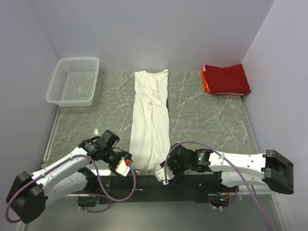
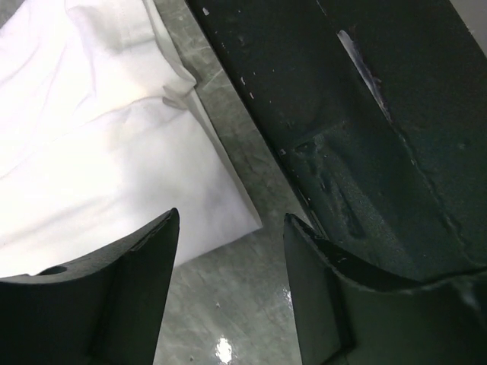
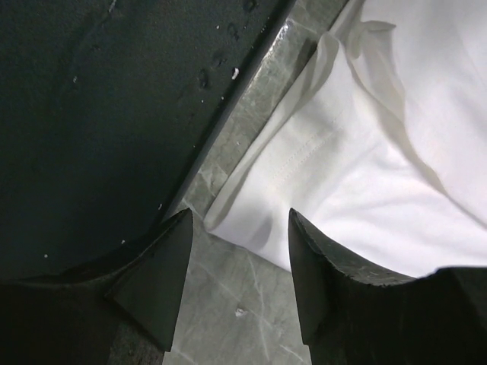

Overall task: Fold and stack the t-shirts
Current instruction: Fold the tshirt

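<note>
Black left claw is spread w/ nothing pinched, hanging low over the near-left corner of the white shirt; right claw is likewise spread & empty at the shirt's near-right corner. White shirt lies folded into a long narrow strip down the middle of the grey marbled tabletop, collar at far end, hem by the arm bases. Red shirt sits folded in far-right corner, white mesh basket far left, both well apart from the strip.
</note>
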